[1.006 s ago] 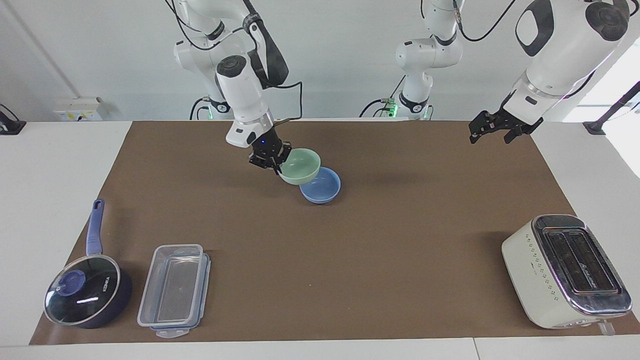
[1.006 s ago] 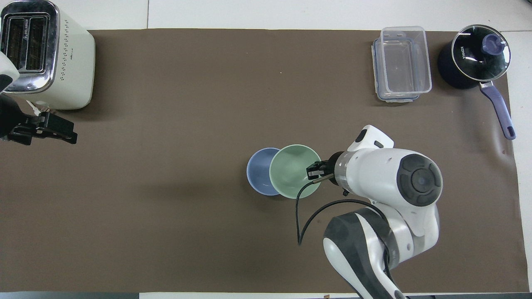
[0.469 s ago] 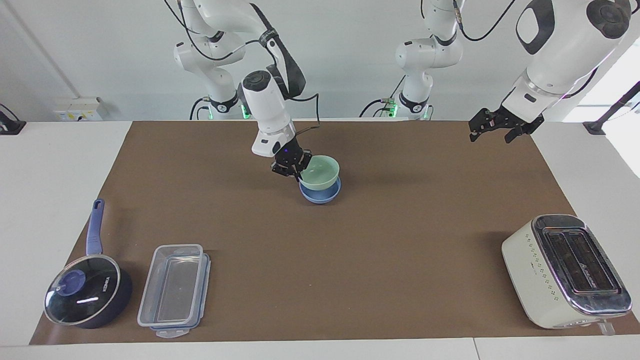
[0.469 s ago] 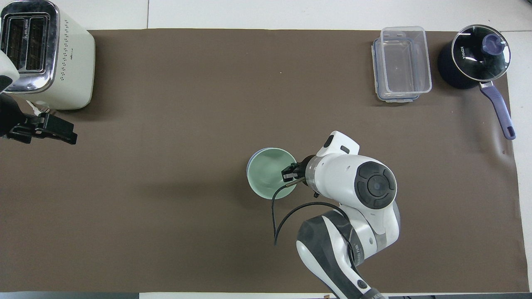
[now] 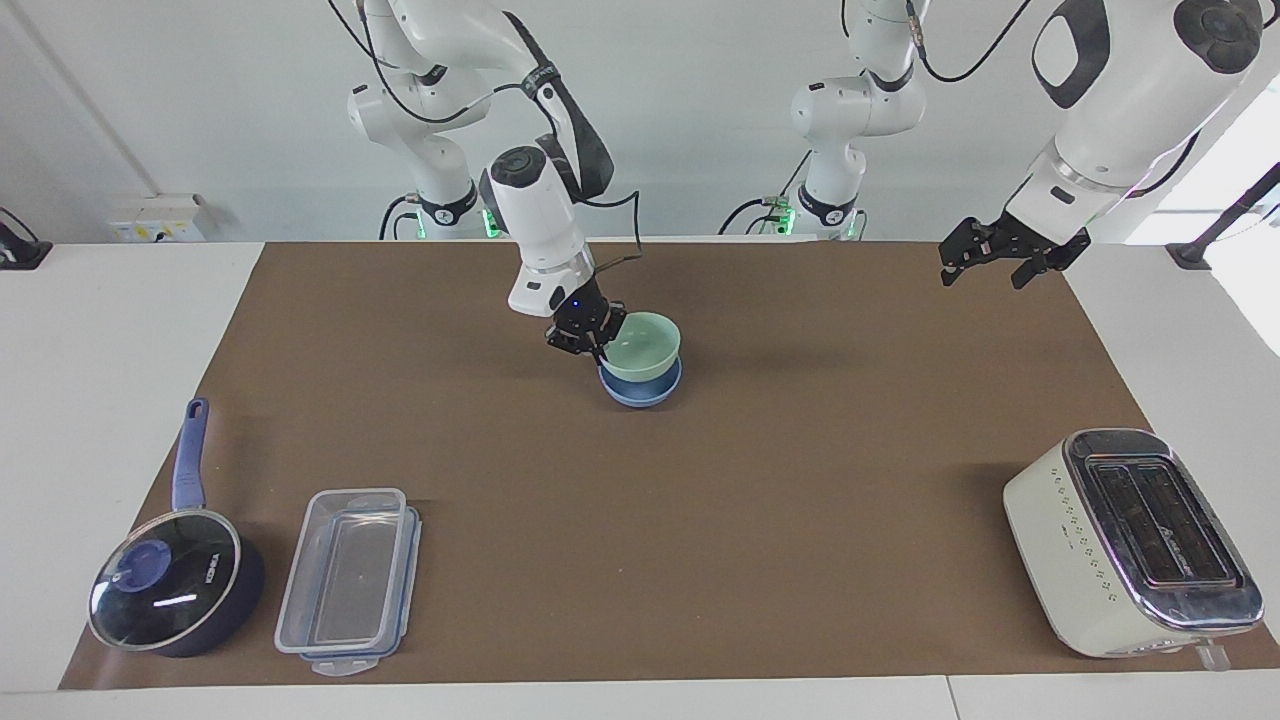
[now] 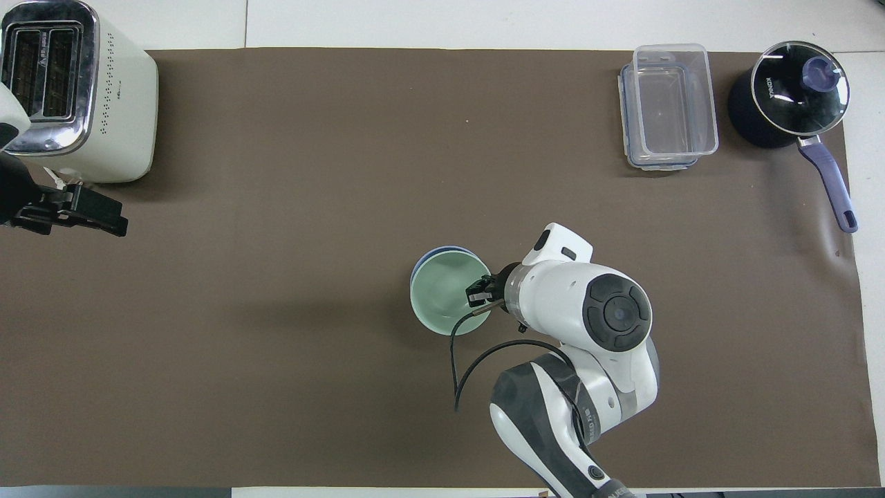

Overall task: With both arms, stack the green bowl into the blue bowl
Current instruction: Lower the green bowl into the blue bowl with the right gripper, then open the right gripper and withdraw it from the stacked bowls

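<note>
A second ago the green bowl [image 5: 641, 345] hung tilted beside the blue bowl [image 5: 640, 389], overlapping only its rim; now it sits nested inside, upright, with just a crescent of blue showing under it in both views. The right hand [image 5: 592, 340] has travelled with it and remains clenched on the green bowl's rim at the side toward the right arm's end of the desk.

The desk [image 5: 130, 300] is white under a brown mat [image 5: 700, 500]. On the mat's edge farthest from the robots stand a toaster [image 5: 1130, 540] at the left arm's end, and a clear lidded container [image 5: 348, 580] beside a dark blue saucepan [image 5: 175, 590] at the right arm's end. A plain pale wall closes the room.

The right arm bends down steeply over the stacked bowls. The left arm waits — its left hand [image 5: 1000, 255] is raised over the mat's end near the toaster, fingers spread and empty.
</note>
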Robot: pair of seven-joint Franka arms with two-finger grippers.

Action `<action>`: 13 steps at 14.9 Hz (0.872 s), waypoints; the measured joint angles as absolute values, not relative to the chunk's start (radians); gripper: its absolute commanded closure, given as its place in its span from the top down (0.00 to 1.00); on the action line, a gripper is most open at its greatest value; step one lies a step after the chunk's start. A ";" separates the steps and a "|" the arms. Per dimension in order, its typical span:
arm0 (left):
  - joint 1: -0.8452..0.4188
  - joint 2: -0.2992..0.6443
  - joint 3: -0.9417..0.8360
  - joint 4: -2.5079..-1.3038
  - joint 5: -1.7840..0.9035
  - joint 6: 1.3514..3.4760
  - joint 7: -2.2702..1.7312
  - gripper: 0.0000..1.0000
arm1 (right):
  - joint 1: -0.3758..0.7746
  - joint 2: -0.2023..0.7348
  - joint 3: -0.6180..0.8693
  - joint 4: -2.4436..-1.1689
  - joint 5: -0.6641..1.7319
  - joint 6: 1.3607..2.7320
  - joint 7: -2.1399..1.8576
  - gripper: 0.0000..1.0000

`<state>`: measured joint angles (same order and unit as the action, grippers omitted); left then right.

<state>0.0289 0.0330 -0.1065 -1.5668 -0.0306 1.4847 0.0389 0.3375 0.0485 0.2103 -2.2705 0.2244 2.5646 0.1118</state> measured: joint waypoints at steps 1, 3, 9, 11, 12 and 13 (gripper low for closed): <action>0.029 0.033 -0.107 -1.567 -0.031 1.485 0.039 1.00 | 0.338 0.048 0.210 -2.271 0.224 2.565 0.112 1.00; 0.029 0.033 -0.106 -1.566 -0.031 1.485 0.039 1.00 | 0.338 0.048 0.210 -2.271 0.224 2.565 0.112 1.00; 0.029 0.033 -0.107 -1.566 -0.031 1.485 0.039 1.00 | 0.317 -0.004 0.199 -2.261 0.224 2.484 0.113 1.00; 0.029 0.033 -0.107 -1.566 -0.031 1.486 0.039 1.00 | 0.251 -0.069 0.195 -2.255 0.224 2.393 0.113 1.00; 0.029 0.033 -0.107 -1.566 -0.031 1.486 0.039 1.00 | 0.209 -0.105 0.194 -2.253 0.224 2.351 0.113 1.00; 0.029 0.033 -0.107 -1.566 -0.031 1.487 0.039 1.00 | 0.171 -0.139 0.191 -2.251 0.224 2.312 0.113 1.00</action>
